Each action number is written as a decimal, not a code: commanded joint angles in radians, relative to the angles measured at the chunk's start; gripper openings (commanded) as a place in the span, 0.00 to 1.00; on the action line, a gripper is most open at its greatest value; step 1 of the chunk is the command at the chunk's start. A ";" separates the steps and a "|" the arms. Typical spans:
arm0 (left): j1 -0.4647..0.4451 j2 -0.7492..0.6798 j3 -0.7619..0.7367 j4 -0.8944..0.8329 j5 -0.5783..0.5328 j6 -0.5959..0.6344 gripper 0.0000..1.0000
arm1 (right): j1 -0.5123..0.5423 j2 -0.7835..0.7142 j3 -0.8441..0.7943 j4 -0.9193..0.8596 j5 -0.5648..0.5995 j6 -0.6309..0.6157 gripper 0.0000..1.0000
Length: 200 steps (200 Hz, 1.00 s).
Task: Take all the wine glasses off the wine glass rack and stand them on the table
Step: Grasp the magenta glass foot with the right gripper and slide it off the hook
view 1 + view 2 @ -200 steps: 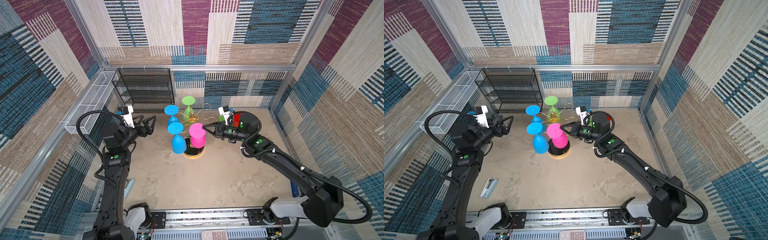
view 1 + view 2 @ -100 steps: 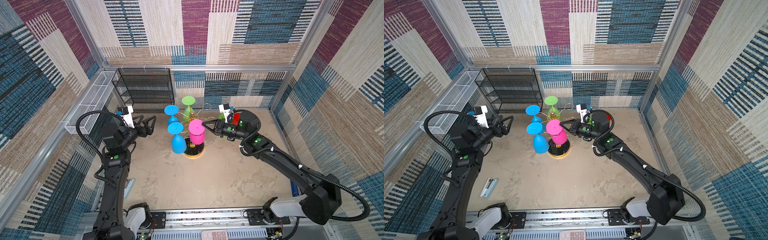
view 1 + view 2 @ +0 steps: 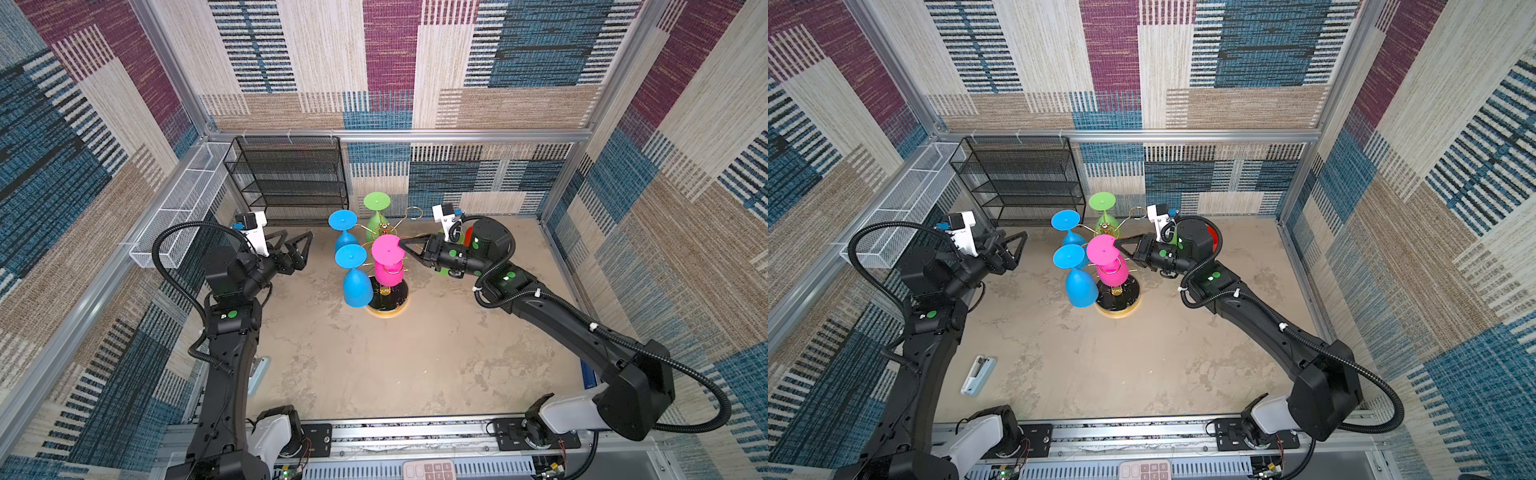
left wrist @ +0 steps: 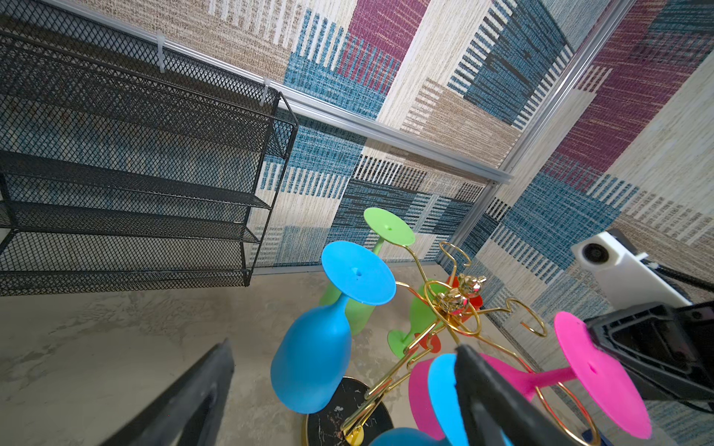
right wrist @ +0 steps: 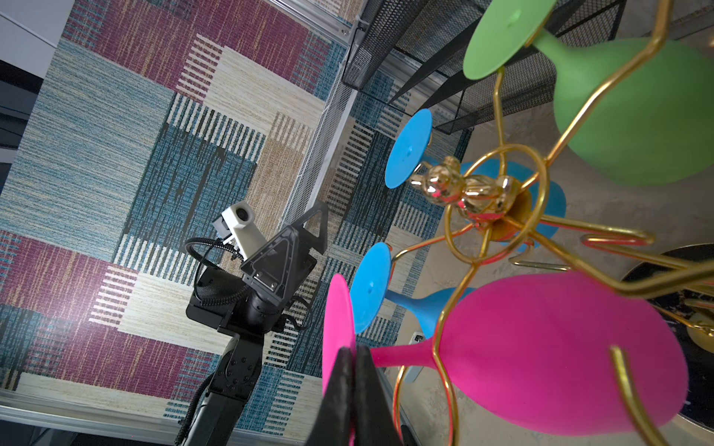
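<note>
Pink wine glass (image 5: 541,347) pinched by right jaws: wrist and top views.

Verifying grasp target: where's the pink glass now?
In both top views the pink glass hangs inverted on the rack, just right of the near blue glass, foot rim pinched by the right gripper.

Both top views look steeply down from high in front, taking in the whole surface (image 3: 374,374) and nearly the same scene. The left wrist camera faces the wine glass rack (image 4: 450,309) from nearby. The right wrist camera sits close to the pink wine glass (image 5: 541,347), facing the left arm (image 5: 239,309).
</note>
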 commanded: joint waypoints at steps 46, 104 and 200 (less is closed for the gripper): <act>0.001 -0.005 -0.001 0.026 0.011 -0.006 0.91 | 0.023 0.014 0.038 -0.017 0.076 -0.044 0.00; 0.002 -0.009 -0.002 0.025 0.011 -0.004 0.91 | 0.036 0.029 0.055 -0.022 0.075 -0.063 0.00; 0.001 -0.012 0.002 0.016 0.010 0.003 0.91 | 0.081 0.050 0.095 -0.084 0.034 -0.105 0.00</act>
